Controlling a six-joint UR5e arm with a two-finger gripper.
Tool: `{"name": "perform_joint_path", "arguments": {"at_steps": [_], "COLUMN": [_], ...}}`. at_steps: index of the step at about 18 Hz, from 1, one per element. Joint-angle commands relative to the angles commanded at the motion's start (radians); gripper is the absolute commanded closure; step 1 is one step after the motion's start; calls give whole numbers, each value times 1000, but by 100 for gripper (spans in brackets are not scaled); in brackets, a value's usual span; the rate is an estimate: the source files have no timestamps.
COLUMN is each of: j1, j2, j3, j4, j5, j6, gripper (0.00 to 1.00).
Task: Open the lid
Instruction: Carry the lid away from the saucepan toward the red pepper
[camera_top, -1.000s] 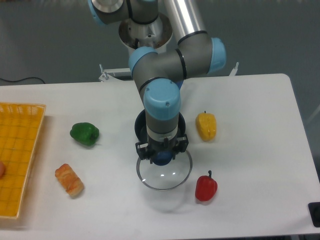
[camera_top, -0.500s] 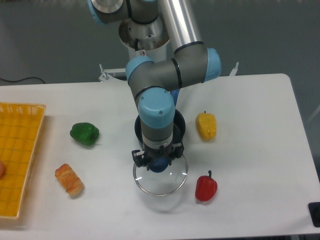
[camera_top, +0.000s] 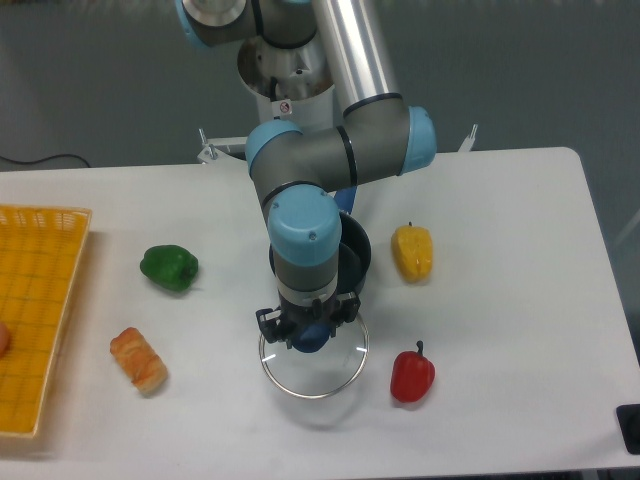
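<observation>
The lid (camera_top: 318, 372), a clear glass disc with a thin metal rim, hangs just in front of the dark blue saucepan (camera_top: 352, 250), off the pan and well above the table. My gripper (camera_top: 308, 333) points straight down and is shut on the lid's blue knob. My arm covers most of the saucepan, so only its right rim shows and its inside is hidden.
A red pepper (camera_top: 412, 374) lies just right of the lid and a yellow pepper (camera_top: 413, 252) right of the saucepan. A green pepper (camera_top: 168, 267) and a bread roll (camera_top: 139, 360) sit to the left. A yellow basket (camera_top: 40, 310) is at the left edge.
My gripper has carried the lid towards the front left, away from the saucepan, over the last second.
</observation>
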Motion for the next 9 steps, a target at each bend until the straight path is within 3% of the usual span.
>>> {"name": "perform_joint_path", "arguments": {"at_steps": [9], "j1": [2], "j2": [-5], "j3": [18], "j4": [-5], "j5": [-9], "j6": [-5], "gripper": [62]}}
